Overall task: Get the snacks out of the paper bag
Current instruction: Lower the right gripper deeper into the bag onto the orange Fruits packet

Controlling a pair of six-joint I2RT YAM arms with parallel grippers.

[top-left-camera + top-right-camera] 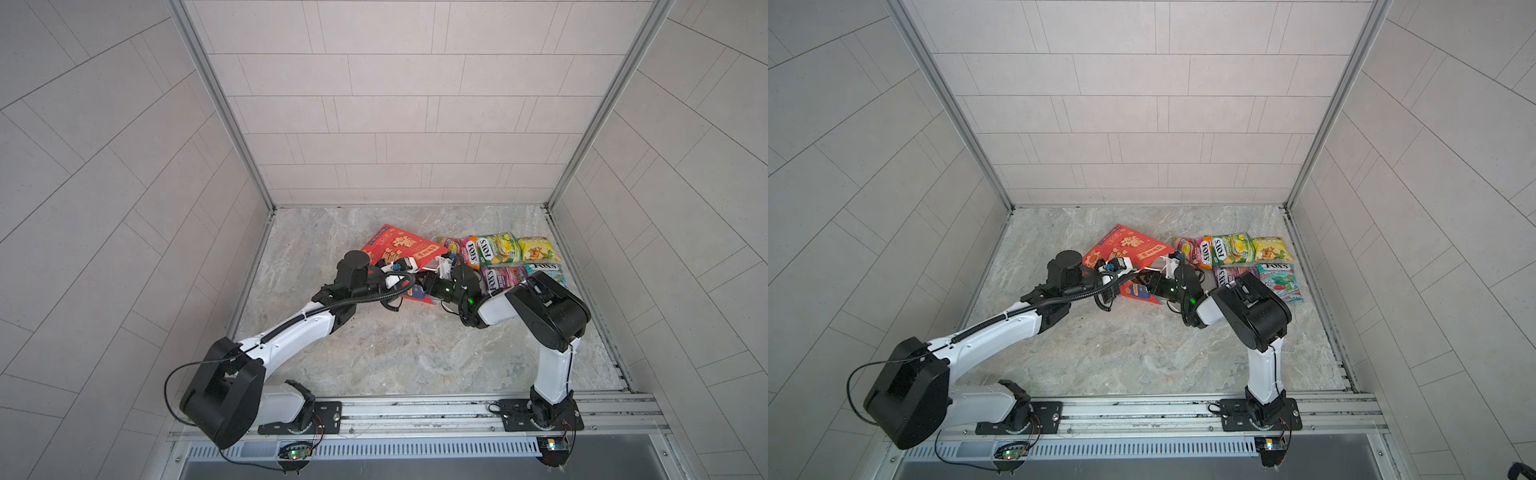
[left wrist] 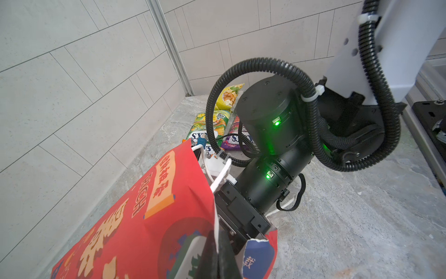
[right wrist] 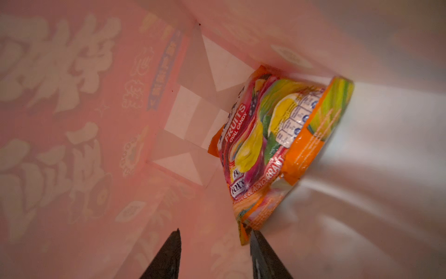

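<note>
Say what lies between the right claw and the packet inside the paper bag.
The right wrist view shows only bare paper bag lining between the open right claw and the orange packet; one fingertip nearly meets its corner.

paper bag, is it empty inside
No, in the right wrist view an orange snack packet lies deep inside the paper bag.
</note>
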